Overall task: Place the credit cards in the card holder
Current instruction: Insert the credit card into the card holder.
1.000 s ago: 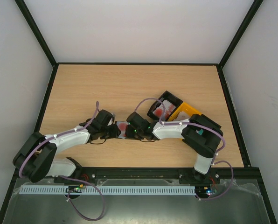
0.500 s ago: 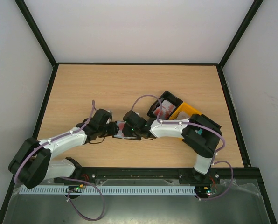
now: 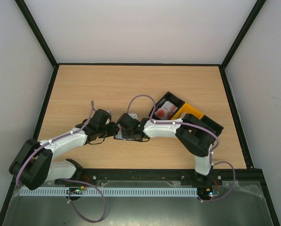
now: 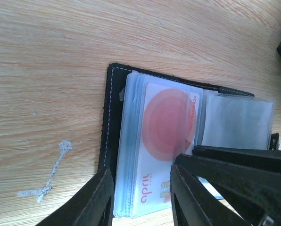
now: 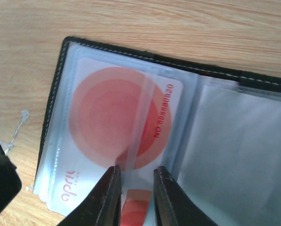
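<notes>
Black stitched holder (image 4: 108, 113) encloses a glossy card (image 4: 169, 117).

Card holder (image 5: 56, 82) lies flat and open, black rim with pale stitching, blue-tinted clear sleeves facing up. A pinkish-white credit card (image 5: 107, 117) with a red disc sits in the sleeve just ahead of the right gripper (image 5: 136, 173), its lower edge between the right gripper fingers.
</notes>
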Available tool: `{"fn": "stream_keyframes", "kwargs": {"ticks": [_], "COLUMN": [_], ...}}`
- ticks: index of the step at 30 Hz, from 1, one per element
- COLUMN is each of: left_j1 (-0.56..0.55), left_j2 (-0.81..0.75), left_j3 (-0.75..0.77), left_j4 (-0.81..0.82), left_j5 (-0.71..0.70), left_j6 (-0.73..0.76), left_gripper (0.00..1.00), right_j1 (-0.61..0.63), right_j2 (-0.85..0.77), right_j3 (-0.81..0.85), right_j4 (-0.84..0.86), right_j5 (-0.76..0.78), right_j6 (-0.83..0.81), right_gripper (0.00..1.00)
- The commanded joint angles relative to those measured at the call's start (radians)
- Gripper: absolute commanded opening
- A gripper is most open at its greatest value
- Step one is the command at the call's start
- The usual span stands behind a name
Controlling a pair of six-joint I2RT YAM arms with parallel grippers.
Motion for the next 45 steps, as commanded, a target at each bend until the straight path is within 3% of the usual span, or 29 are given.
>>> {"fn": "stream_keyframes", "kwargs": {"ticks": [1, 13, 32, 37, 40, 45], "left_j1": [0.013, 0.023, 0.026, 0.026, 0.026, 0.026], "left_j2": [0.025, 0.075, 0.091, 0.055, 0.043, 0.047], "left_j3": [-0.028, -0.039, -0.035, -0.031, -0.031, -0.036], "left_j4": [0.034, 0.102, 0.111, 0.065, 0.069, 0.091], "left_j5": [0.064, 0.15, 0.188, 0.09, 0.106, 0.13], "left_j6": [0.005, 0.024, 0.031, 0.025, 0.032, 0.032], "left_gripper": [0.35, 0.35, 0.32, 0.34, 0.36, 0.3], "right_j1": [0.007, 0.006, 0.005, 0.005, 0.004, 0.005], "right_j2": [0.023, 0.005, -0.02, -0.02, -0.019, -0.016], "right_j3": [-0.011, -0.113, -0.202, -0.203, -0.203, -0.202], "right_j4": [-0.067, 0.015, 0.119, 0.12, 0.12, 0.121], "right_j5": [0.061, 0.046, 0.027, 0.028, 0.027, 0.023], "right_j6": [0.02, 0.068, 0.105, 0.106, 0.106, 0.105], "right_gripper": [0.14, 0.02, 0.02, 0.02, 0.02, 0.02]}}
